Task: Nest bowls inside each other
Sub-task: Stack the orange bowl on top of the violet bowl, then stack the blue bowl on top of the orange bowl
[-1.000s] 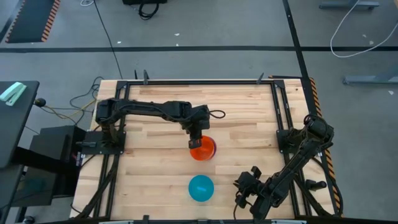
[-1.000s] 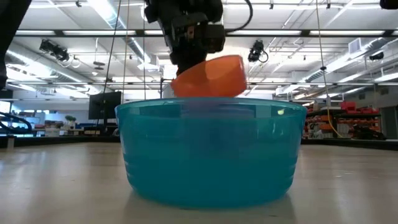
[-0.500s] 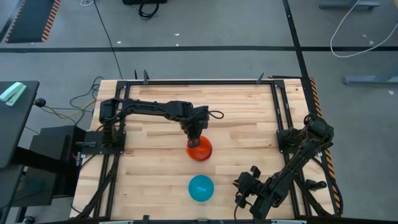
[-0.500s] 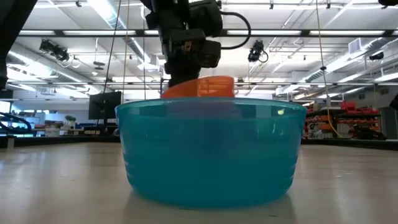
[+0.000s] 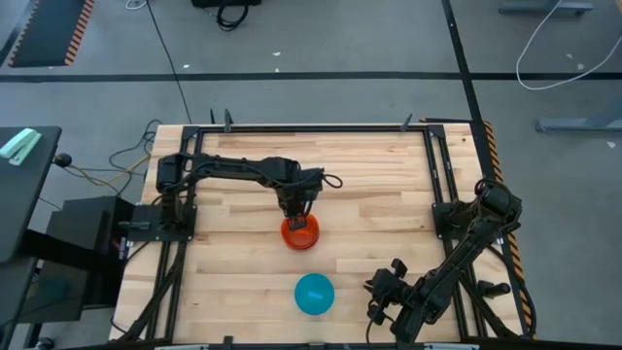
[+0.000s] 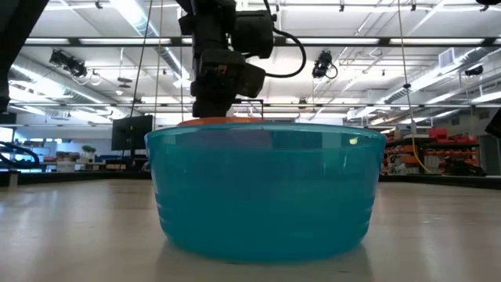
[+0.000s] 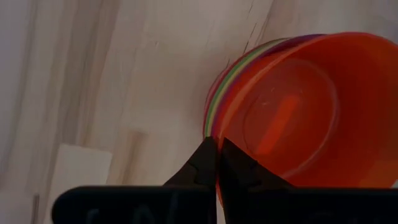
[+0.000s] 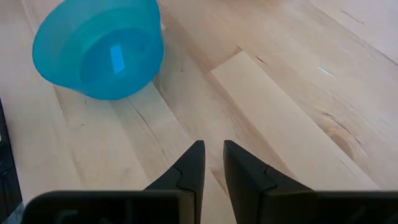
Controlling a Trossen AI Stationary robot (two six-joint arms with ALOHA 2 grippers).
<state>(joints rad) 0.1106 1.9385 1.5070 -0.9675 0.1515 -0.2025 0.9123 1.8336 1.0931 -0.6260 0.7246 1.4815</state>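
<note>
High view: the orange bowl (image 5: 299, 232) sits near mid-table, with the left gripper (image 5: 300, 221) pinching its rim at the edge toward the table's far side. In the left wrist view the fingers (image 7: 205, 163) are pressed together on the orange rim, and thin green, yellow and purple rims (image 7: 214, 99) show stacked just outside it. So orange looks like the innermost of a nested stack, apparently seated or nearly so.

The blue bowl (image 5: 314, 294) stands alone, upright, on the near side of the table, apart from the stack. It is the one bowl not yet nested.

Key relation: blue lies straight toward the table's near edge from the stack, slightly to the right. The right gripper (image 5: 382, 295) is parked near the front right corner, just beside blue, with its fingers (image 8: 193, 163) slightly spread and holding nothing. In its wrist view the blue bowl (image 8: 99, 50) is ahead on bare wood.

Judgement: the right arm is nearer to blue, but the left arm is the working one. Either blue goes into the stack or the stack goes into blue.

Low view: blue fills the foreground, the orange rim (image 6: 215, 121) barely above it.
</note>
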